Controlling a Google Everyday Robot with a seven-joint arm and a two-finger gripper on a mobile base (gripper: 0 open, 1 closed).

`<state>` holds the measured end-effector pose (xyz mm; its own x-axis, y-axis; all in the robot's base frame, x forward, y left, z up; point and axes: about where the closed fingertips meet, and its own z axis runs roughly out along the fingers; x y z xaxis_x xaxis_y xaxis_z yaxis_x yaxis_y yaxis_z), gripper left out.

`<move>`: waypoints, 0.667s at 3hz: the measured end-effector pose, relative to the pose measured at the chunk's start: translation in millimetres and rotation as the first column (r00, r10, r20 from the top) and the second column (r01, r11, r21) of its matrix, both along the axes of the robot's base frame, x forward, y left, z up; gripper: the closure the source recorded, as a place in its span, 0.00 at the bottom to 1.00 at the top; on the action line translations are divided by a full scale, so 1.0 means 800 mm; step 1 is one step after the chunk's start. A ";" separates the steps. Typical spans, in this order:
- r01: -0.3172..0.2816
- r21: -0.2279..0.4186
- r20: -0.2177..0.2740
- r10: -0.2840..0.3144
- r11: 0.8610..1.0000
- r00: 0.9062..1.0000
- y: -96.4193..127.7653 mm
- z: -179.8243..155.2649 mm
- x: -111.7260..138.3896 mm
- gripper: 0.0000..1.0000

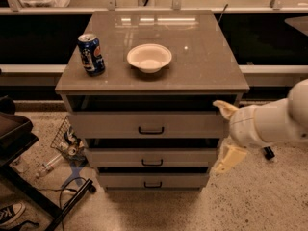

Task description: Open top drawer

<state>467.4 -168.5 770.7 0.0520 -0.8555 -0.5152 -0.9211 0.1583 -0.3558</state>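
Note:
The top drawer (115, 125) is the tallest of three light-grey fronts in the cabinet, with a small dark loop handle (151, 130) at its middle. A dark gap shows between its upper edge and the cabinet top. My gripper (224, 134) comes in from the right and is open, its cream fingers spread wide. The upper finger (222, 108) is at the drawer front's top right corner. The lower finger (227, 160) hangs beside the middle drawer (120, 157). Nothing is held.
On the brown cabinet top (207, 57) stand a blue soda can (91, 54) at the left and a white bowl (149, 57) in the middle. The bottom drawer (125, 180) sits lowest. Clutter and a dark frame (29, 177) lie on the floor at the left.

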 end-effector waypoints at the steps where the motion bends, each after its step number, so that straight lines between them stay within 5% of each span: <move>1: -0.047 0.001 -0.001 0.047 0.999 0.999 0.026 -0.044 0.015 0.00; 2: -0.093 -0.022 -0.002 0.093 0.995 0.996 0.051 -0.072 0.028 0.00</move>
<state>489.9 -127.4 712.7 0.1312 -0.8580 -0.4966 -0.9318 0.0642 -0.3571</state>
